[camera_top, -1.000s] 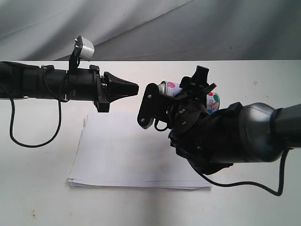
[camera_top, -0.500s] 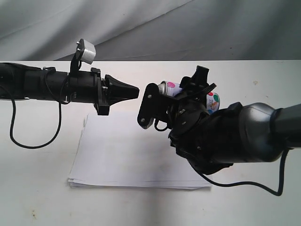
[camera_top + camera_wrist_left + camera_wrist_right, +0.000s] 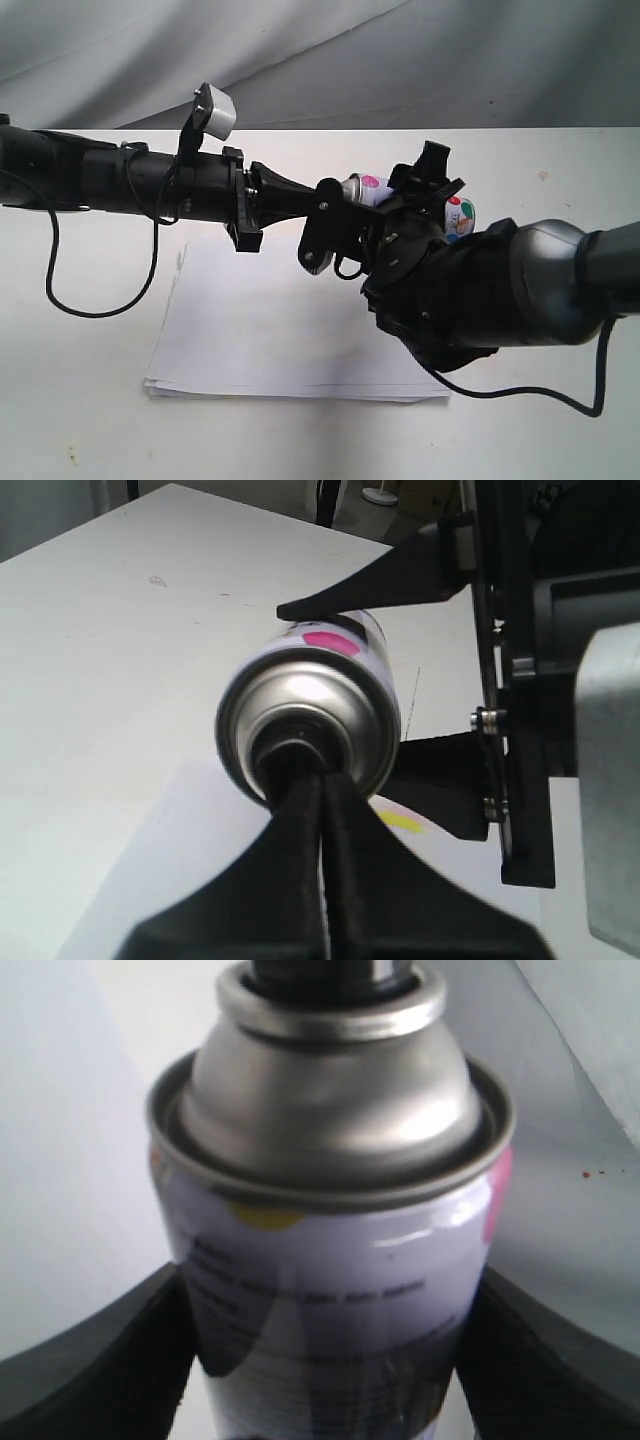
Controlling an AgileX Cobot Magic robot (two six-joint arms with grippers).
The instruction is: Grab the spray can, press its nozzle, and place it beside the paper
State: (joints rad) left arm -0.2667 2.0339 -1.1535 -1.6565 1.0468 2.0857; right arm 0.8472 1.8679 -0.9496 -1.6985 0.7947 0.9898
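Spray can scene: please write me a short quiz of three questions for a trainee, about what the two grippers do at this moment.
1. True or false: the spray can lies flat on the paper.
2. Fill in: the left gripper, with its tips at the can's top, has its jaws ____ (open/shut).
3. Which one clamps the can's body? A) left gripper B) right gripper C) both
Key: 1 false, it is held up above the paper; 2 shut; 3 B.

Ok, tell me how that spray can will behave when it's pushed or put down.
The spray can looks smooth and metallic, so it may slip between the fingers under an end-on push. Being round, it would probably roll if laid sideways. Upright, it looks narrow enough to tip.
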